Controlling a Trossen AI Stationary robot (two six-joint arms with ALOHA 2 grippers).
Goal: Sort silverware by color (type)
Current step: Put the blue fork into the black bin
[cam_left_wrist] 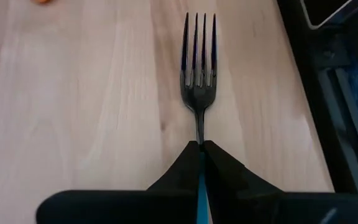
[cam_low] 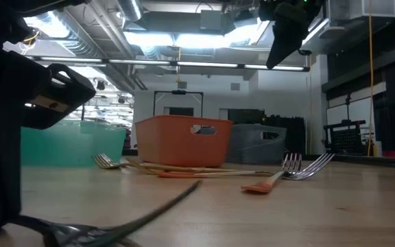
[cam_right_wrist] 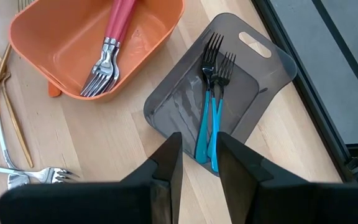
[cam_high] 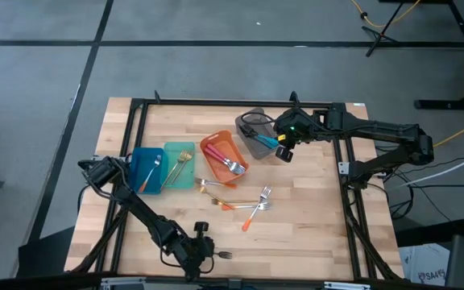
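A fork [cam_left_wrist: 199, 68] with a dark metal head and a blue handle lies near the table's front edge [cam_high: 225, 255], with my left gripper [cam_left_wrist: 201, 144] shut on it. In the low view it shows as a dark slanting line [cam_low: 153, 209]. My right gripper [cam_right_wrist: 197, 158] hangs open over the grey bin [cam_right_wrist: 263, 93], which holds two blue-handled forks [cam_right_wrist: 209, 106]. It has nothing between its fingers. Red-handled forks [cam_right_wrist: 107, 53] lie in the orange bin [cam_high: 216, 145]. Loose gold and orange-handled silverware [cam_high: 244, 205] lies on the wood mid-table. My left gripper pinches the fork's neck [cam_left_wrist: 200, 134] just behind the head, between its two fingers. The blue handle [cam_left_wrist: 201, 186] runs back between the fingers, which lie along the fork and slant down at it. The head points away from the fingers, flat, at or just above the wood.
A blue bin [cam_high: 146, 171] and a teal bin [cam_high: 185, 173] with utensils in them stand left of the orange bin. A dark metal frame [cam_high: 139, 109] borders the table. Bare wood lies around the held fork along the front edge.
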